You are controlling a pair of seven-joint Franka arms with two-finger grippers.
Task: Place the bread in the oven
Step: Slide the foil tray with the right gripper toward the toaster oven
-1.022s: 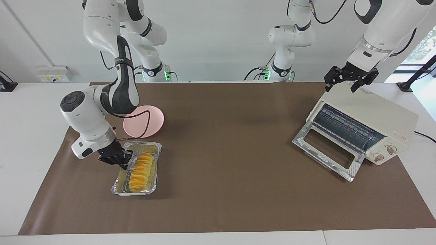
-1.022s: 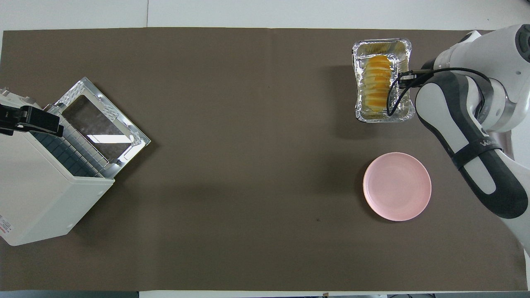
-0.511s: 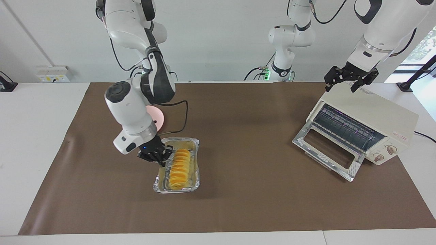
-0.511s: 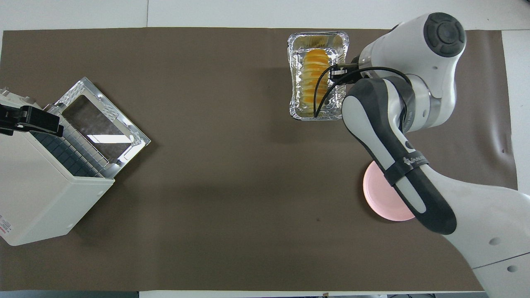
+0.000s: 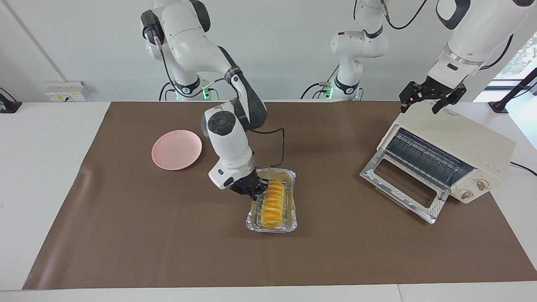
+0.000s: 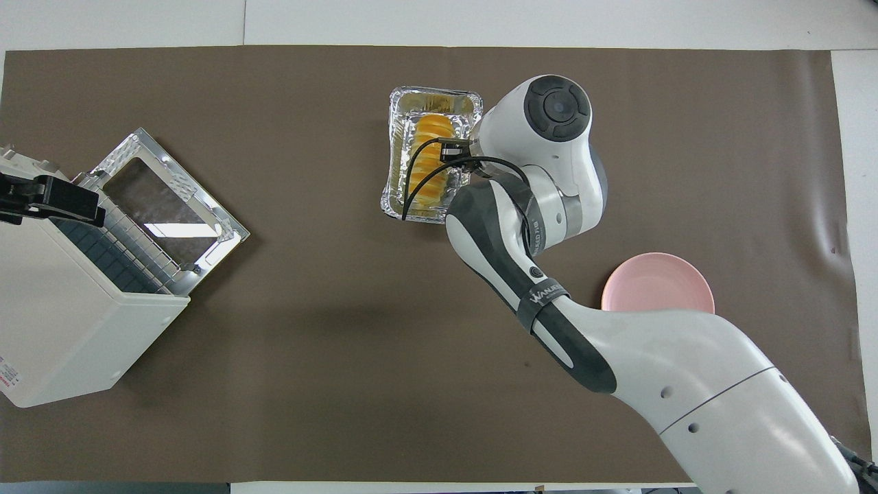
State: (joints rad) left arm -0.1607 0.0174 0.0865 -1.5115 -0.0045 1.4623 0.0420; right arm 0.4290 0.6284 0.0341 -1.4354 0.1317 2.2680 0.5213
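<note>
The ridged yellow-orange bread [image 5: 272, 204] [image 6: 426, 161] lies in a rectangular foil tray [image 5: 272, 229] [image 6: 433, 93] around the middle of the brown mat. My right gripper [image 5: 253, 191] [image 6: 455, 152] is shut on the tray's long rim, on the side toward the right arm's end. The cream oven [image 5: 465, 144] [image 6: 62, 322] stands at the left arm's end, its glass door [image 5: 402, 184] [image 6: 171, 199] dropped open and the wire rack showing. Above the oven's top hangs my left gripper [image 5: 419, 109] [image 6: 51, 199], open and holding nothing.
A pink plate [image 5: 176, 149] [image 6: 658, 285] sits on the mat toward the right arm's end, nearer to the robots than the tray. The right arm's long forearm stretches over the mat between plate and tray. White table borders the mat.
My right gripper has carried the foil tray with the bread from the right arm's end to the middle of the mat, toward the oven. The left arm has not moved.
</note>
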